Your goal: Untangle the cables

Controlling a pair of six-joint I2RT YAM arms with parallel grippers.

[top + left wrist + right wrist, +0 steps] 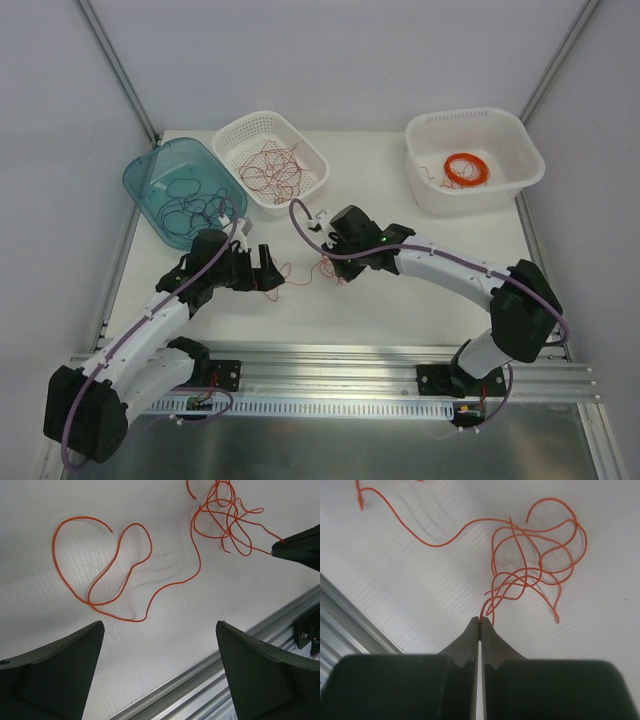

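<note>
Mid-table, right gripper [481, 622] is pinched shut on the cable tangle [540, 571], anchoring it; left gripper [157, 630] hovers wide open over loose strand [132, 621], likely next grab.

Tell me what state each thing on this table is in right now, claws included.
left gripper: open, holding nothing, near the slack strand.
right gripper: shut on the edge of the orange-red tangle.
orange-red tangle: knotted, with the slack strand trailing out across the table.
teal bin: holds loose dark wires.
white basket: holds tangled red wires.
white tub: holds a neat orange coil.
</note>
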